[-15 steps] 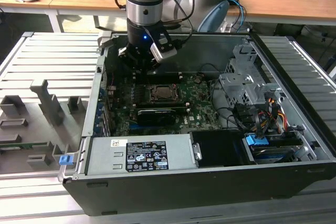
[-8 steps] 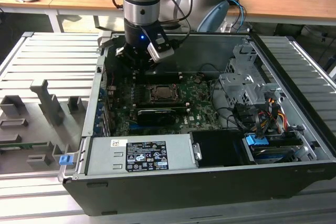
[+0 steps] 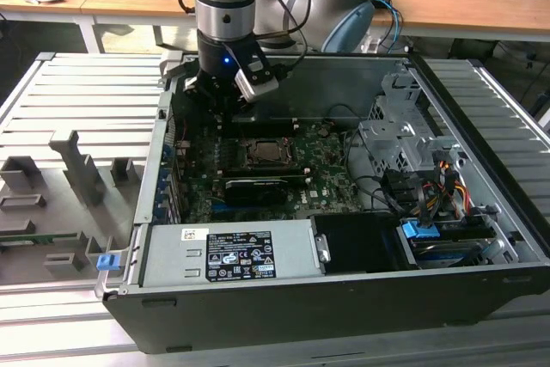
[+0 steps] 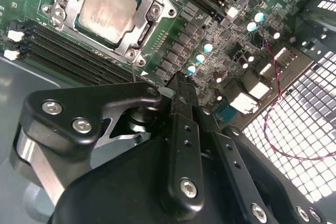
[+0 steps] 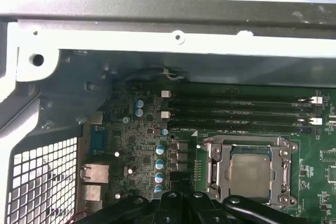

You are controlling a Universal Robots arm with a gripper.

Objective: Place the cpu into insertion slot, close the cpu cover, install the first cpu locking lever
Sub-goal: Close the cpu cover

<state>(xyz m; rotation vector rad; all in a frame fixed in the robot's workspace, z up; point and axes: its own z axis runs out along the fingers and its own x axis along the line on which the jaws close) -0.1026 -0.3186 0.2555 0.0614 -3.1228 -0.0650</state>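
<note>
1. The cpu (image 4: 107, 8) lies face up in the slot (image 4: 96, 34), its tan-silver top showing in both wrist views.
2. The cover (image 4: 144, 22) lies flat around the cpu, its window framing the chip (I cannot tell how the locking levers stand).
3. Long black memory slots (image 5: 236, 111) run just beside the slot, parallel to one edge of it.
4. A row of blue-topped capacitors (image 5: 159, 163) stands near the slot, on the green board (image 5: 136, 145).
5. The gripper (image 4: 178, 82) hangs over the board, apart from the slot and just short of the capacitors. In the exterior view it is beyond the slot, toward that view's left. The jaws look clenched together, with nothing between them.
6. A long black card (image 3: 253, 188) sits just beside the slot, on the side away from the gripper.
7. Past the card from the slot, a grey metal box (image 3: 228, 255) with a white label fills the case's near corner.
8. The open case (image 3: 481, 290) holding the slot rests on a ribbed metal counter (image 3: 94, 92). Grey blocks (image 3: 82, 165) stand on the counter well apart from the slot, at the exterior view's left.
</note>
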